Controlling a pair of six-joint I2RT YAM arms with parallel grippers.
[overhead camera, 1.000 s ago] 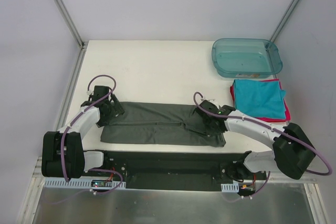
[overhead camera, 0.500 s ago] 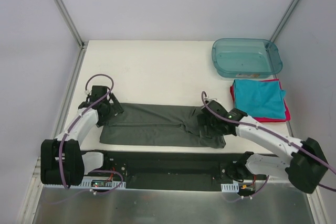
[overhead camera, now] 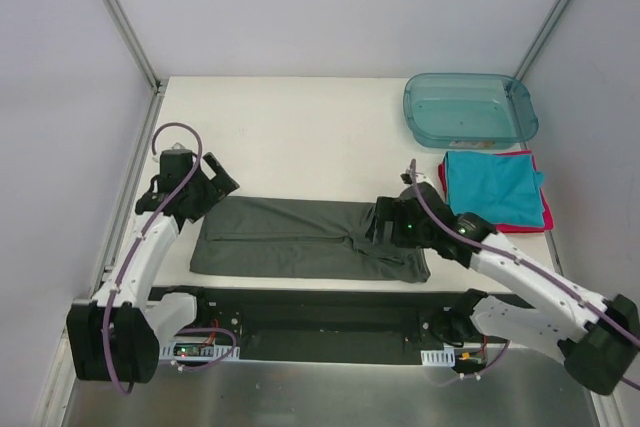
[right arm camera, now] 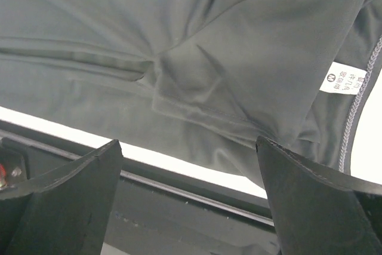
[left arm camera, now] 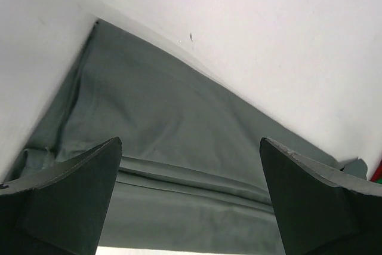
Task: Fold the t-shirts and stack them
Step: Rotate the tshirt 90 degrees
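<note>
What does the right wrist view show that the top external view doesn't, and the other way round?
Only the right wrist view: the white neck label on the dark grey t-shirt, with the collar stitching beside it.
Only the top external view: the teal tub, the teal t-shirt lying on the red-pink t-shirt, and the left gripper, open by the grey shirt's left end.
Both: the dark grey t-shirt, folded into a long strip along the table's near edge, and the open right gripper above its right end.

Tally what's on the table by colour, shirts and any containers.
Dark grey t-shirt: 1
Teal t-shirt: 1
Red-pink t-shirt, under the teal one: 1
Teal plastic tub: 1
Total: 4
</note>
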